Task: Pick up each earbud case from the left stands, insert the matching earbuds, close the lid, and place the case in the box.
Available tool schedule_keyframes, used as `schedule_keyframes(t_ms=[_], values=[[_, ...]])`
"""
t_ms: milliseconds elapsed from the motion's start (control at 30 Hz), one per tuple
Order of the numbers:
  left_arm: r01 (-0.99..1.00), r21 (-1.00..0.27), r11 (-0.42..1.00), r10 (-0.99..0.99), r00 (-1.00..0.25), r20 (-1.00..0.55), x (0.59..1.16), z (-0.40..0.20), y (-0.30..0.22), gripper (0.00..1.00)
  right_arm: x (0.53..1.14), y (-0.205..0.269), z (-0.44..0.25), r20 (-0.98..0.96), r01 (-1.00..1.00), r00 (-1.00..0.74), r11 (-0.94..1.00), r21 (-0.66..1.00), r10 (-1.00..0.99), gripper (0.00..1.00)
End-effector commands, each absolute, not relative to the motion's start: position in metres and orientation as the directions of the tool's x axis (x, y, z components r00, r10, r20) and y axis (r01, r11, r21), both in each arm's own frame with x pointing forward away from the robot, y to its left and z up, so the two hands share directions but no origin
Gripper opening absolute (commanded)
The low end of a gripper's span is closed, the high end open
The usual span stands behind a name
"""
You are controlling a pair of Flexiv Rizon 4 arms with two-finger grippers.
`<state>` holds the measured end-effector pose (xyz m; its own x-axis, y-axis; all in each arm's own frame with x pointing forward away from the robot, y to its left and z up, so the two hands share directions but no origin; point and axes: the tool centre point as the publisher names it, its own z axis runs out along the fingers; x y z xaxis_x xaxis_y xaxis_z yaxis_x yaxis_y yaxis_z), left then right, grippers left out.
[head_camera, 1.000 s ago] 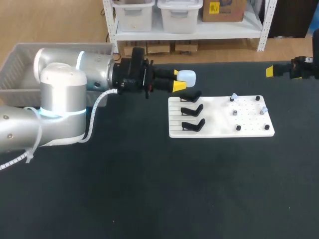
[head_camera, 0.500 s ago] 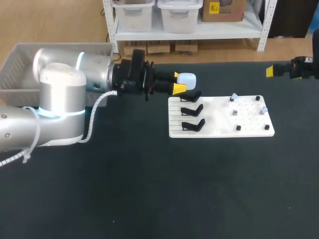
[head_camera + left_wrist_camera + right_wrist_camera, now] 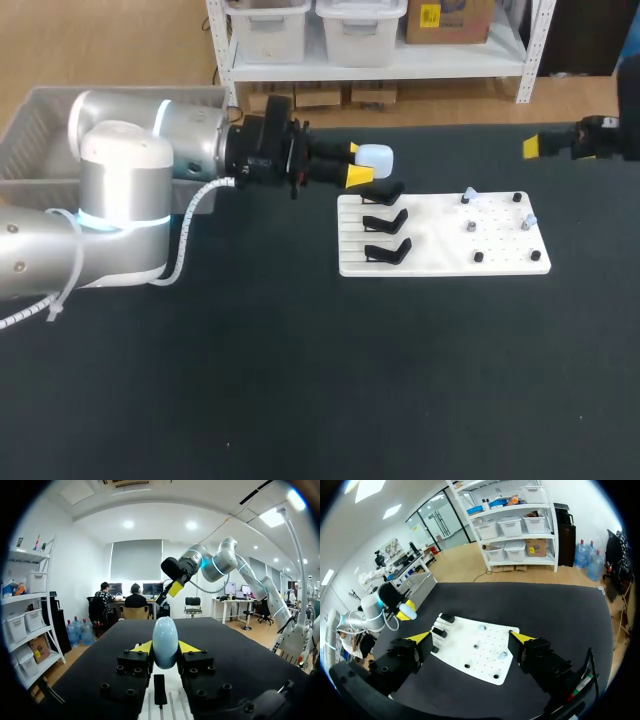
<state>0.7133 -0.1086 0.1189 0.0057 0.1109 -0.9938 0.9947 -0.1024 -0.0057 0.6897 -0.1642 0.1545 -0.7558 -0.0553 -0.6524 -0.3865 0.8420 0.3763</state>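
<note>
My left gripper [image 3: 357,163] hovers just behind the white board [image 3: 445,258], shut on a pale blue earbud case [image 3: 376,157] held above the rearmost black stand [image 3: 384,192]. In the left wrist view the egg-shaped case [image 3: 165,641] sits upright between the yellow fingertips [image 3: 141,647], with a black stand [image 3: 159,690] below it. Two more empty stands [image 3: 386,220] line the board's left side. Small earbuds [image 3: 469,195] rest on pegs at the board's right. My right gripper [image 3: 538,147] hangs open at the far right, high above the board [image 3: 475,650], holding nothing.
A grey plastic box [image 3: 35,130] stands at the table's back left, behind my left arm. Small black pegs [image 3: 478,257] dot the board's right half. Dark table surface [image 3: 320,380] stretches in front of the board.
My right gripper has shifted slightly to the left. The left arm and the case have stayed in place.
</note>
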Motion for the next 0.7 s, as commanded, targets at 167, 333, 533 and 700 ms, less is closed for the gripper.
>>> schedule_keyframes(t_ms=[167,333,533,700], values=[[0.995,-0.007,-0.104,0.111,0.005,-0.994,0.714,0.119,-0.109,0.0,0.662,-0.128,0.174,-0.672,-0.414,-0.732,0.855,0.312,-0.11,1.0],[0.995,-0.007,-0.104,0.111,0.005,-0.994,0.714,0.119,-0.109,0.0,0.65,-0.099,0.18,-0.664,-0.441,-0.734,0.844,0.306,-0.143,1.0],[0.995,-0.007,-0.104,0.111,0.005,-0.994,0.714,0.119,-0.109,0.0,0.643,-0.052,0.18,-0.628,-0.468,-0.752,0.833,0.295,-0.2,1.0],[0.995,-0.007,-0.104,0.111,0.005,-0.994,0.714,0.119,-0.109,0.0,0.65,-0.018,0.174,-0.601,-0.477,-0.765,0.83,0.287,-0.232,1.0]])
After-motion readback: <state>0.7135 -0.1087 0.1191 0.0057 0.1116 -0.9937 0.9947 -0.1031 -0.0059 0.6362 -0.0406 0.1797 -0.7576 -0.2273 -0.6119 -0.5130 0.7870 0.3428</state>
